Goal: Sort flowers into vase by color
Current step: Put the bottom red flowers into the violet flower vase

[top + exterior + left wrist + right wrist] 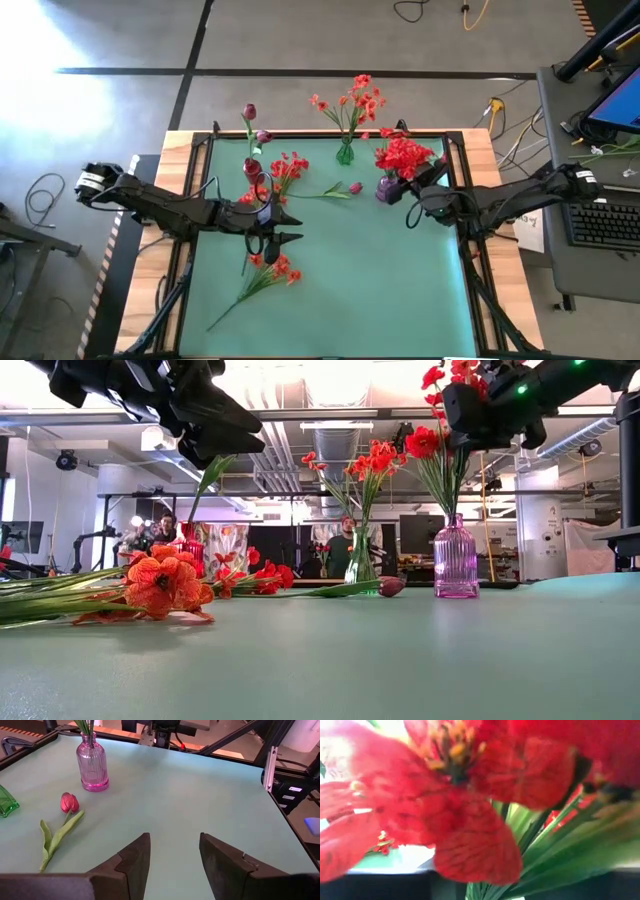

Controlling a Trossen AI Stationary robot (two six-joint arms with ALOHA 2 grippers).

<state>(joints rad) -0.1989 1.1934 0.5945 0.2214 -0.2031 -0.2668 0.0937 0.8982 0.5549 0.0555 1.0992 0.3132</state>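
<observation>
A bright red cluster (403, 155) stands with its stalks in the purple glass vase (386, 190) at the far right. My right gripper (412, 182) is right beside its blossoms, which fill the right wrist view (470, 820). Orange-red sprays stand in the green vase (345, 153). A dark magenta tulip (69, 802) lies flat on the mat between the vases. An orange-red spray (272, 268) lies on the mat near my left gripper (297, 227), which hovers open over the mat's middle left with nothing between its fingers (132, 862).
A red vase (254, 170) with magenta tulips (249, 112) stands at the far left, with more red blossoms (290, 165) beside it. The green mat (380, 280) is bare across its near right. People stand in the room behind the table.
</observation>
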